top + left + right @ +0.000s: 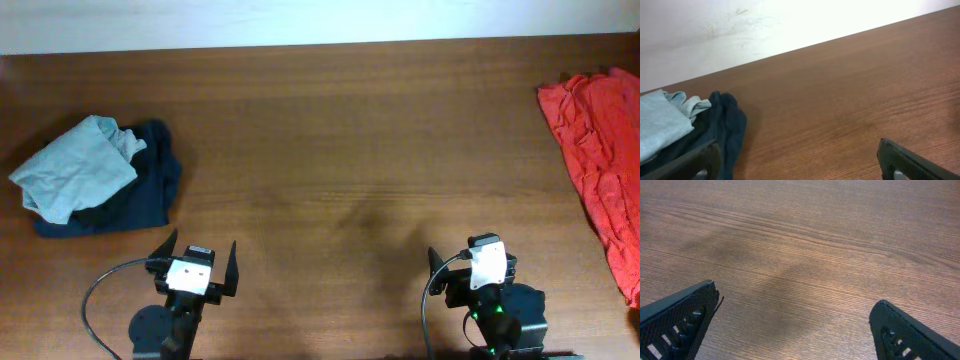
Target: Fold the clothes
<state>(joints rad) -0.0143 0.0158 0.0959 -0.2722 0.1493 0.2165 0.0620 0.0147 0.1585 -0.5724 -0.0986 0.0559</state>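
Observation:
A crumpled orange-red shirt (600, 160) lies at the table's right edge, partly out of view. A pale grey-blue garment (75, 165) lies on a navy garment (140, 195) in a pile at the left. Both also show in the left wrist view, grey-blue (660, 122) over navy (727, 125). My left gripper (197, 262) is open and empty near the front edge, just right of the pile; it shows in the left wrist view (800, 160). My right gripper (470, 262) is open and empty over bare wood; it shows in the right wrist view (795, 325).
The wooden table (340, 140) runs to a white wall at the back (740, 25). Black cables loop beside each arm base at the front edge.

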